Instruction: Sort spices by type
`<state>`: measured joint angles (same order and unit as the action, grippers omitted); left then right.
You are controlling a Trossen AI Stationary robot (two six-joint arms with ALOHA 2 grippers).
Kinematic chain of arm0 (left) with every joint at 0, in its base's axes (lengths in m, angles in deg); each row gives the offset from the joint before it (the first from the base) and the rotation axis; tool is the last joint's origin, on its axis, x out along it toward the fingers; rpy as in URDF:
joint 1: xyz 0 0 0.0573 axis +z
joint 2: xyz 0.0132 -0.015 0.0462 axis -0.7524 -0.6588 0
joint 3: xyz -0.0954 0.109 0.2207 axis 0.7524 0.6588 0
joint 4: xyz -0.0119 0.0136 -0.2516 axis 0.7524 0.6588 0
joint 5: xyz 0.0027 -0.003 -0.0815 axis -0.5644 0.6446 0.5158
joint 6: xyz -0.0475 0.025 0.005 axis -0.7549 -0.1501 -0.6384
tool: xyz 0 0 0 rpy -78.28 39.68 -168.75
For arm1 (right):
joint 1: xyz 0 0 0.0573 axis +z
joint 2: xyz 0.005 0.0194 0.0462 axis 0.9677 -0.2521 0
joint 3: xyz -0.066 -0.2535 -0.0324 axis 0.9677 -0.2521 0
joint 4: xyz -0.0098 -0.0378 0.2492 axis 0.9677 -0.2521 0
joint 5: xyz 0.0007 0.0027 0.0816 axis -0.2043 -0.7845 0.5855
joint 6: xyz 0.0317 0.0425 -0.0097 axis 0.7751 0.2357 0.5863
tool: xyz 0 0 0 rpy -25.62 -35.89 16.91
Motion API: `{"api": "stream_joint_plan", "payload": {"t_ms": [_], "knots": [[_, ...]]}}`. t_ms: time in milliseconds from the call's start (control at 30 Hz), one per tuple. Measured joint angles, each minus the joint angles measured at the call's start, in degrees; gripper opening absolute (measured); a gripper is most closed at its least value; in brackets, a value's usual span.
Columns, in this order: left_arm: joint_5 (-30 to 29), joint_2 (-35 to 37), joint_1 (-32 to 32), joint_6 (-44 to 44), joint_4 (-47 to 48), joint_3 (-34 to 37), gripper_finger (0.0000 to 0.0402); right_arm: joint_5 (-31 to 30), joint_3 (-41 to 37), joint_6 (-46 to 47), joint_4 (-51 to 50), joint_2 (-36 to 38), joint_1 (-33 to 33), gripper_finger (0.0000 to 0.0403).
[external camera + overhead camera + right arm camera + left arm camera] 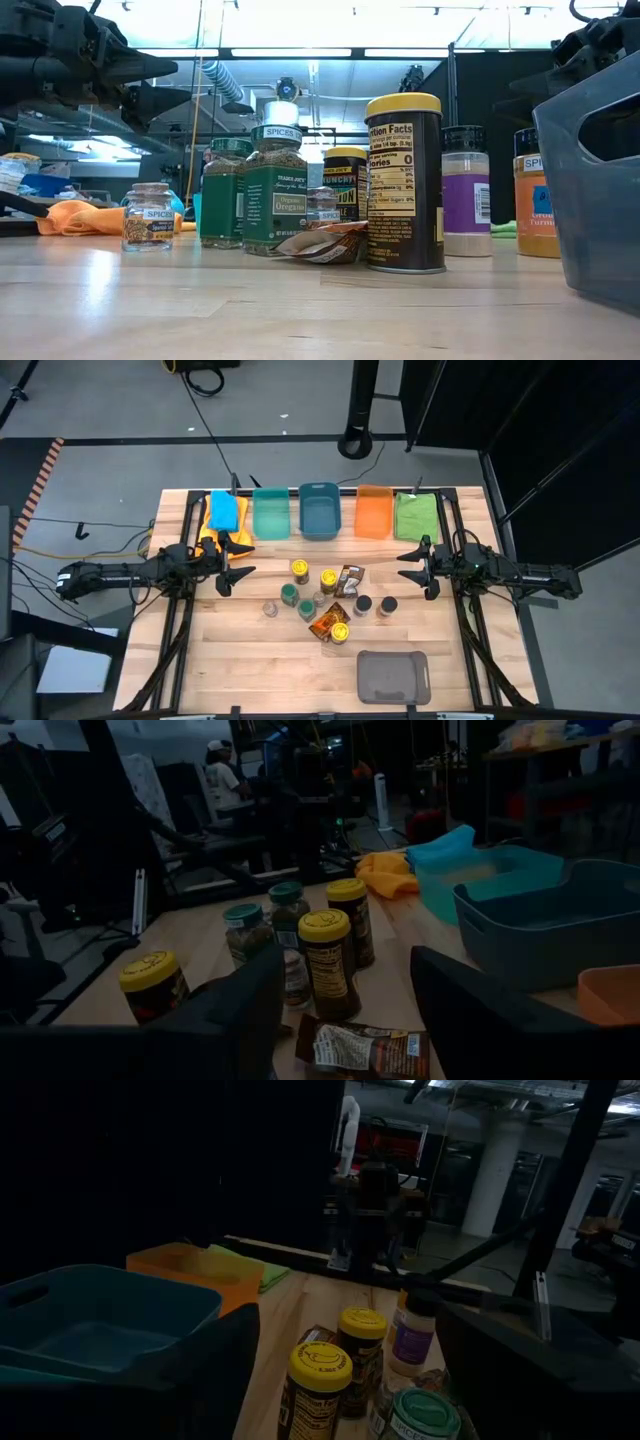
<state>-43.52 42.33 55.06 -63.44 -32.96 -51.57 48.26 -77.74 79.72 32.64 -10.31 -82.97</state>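
The spices stand clustered mid-table (325,600): jars with yellow lids (299,568), green lids (289,594), dark lids (363,604), a small grey-lidded jar (269,609), and flat foil packets (347,580). In the low view a tall yellow-lidded jar (404,185) stands upright beside a green oregano jar (276,190). My left gripper (236,560) hovers open at the cluster's left. My right gripper (415,565) hovers open at its right. Both are empty.
A row of bins lines the far edge: teal (270,515), dark blue (319,510), orange (373,513). An orange cloth (208,540) lies under the left gripper. A flat grey tray (393,676) lies near the front edge.
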Motion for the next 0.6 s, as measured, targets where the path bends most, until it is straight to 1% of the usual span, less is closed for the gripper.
{"api": "stream_joint_plan", "payload": {"t_ms": [267,467,600], "knots": [[0.0,0.0,0.0,0.0,-0.3,0.0,0.031,0.0,0.0,0.0,0.0,0.0,0.0,0.0225],[-0.2,0.0,0.0,-0.3,-5.1,0.0,0.031,0.0,0.0,0.0,0.0,0.0,0.0,0.0226],[-0.7,0.0,0.0,-5.5,-9.8,0.0,0.031,0.0,0.0,0.0,0.0,0.0,0.0,0.0226]]}}
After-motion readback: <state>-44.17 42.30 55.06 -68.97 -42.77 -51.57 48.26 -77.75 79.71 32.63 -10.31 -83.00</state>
